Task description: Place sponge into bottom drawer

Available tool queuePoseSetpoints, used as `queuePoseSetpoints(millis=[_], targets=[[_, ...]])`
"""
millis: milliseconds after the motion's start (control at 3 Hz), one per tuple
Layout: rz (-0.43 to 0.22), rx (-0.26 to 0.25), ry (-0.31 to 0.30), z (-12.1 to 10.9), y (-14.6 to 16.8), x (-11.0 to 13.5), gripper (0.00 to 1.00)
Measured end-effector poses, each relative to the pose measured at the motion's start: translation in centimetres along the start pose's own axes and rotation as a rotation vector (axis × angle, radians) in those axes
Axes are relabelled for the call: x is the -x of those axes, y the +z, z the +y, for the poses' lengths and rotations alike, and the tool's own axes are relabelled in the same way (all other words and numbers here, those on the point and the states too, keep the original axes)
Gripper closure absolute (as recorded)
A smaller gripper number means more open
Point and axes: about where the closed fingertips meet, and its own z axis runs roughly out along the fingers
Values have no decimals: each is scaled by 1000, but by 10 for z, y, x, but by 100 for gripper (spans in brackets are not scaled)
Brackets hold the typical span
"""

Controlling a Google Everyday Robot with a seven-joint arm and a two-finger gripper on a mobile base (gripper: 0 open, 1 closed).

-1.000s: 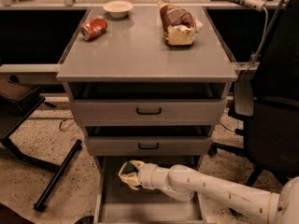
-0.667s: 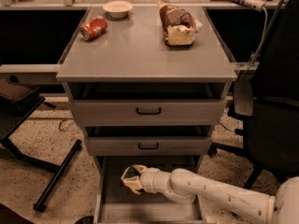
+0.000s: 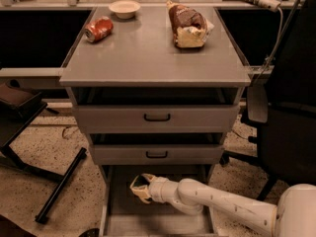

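The bottom drawer [image 3: 148, 222] is pulled open at the foot of the grey cabinet, and its flat grey floor shows. My gripper [image 3: 139, 187] reaches in from the right over the drawer's back left part, just below the middle drawer's front. Its pale fingers [image 3: 134, 185] are shut on the sponge [image 3: 143, 182], a small dark pad that is mostly hidden between them. The sponge is held a little above the drawer floor.
Two shallower drawers with black handles [image 3: 157, 117] sit above. On the cabinet top lie a red can [image 3: 98, 28], a white bowl [image 3: 124, 8] and a brown bag. A black chair [image 3: 286, 132] stands at the right and a black stand leg [image 3: 61, 184] at the left.
My gripper has sunk slightly lower into the bottom drawer, still holding the sponge. Nothing else has moved.
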Motion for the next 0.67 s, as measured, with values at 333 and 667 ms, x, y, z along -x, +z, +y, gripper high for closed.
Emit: queuePoseSetpoints(millis=[333, 667], targets=[[8, -30, 62, -25, 34, -36, 100], [39, -51, 129, -43, 55, -75, 100]])
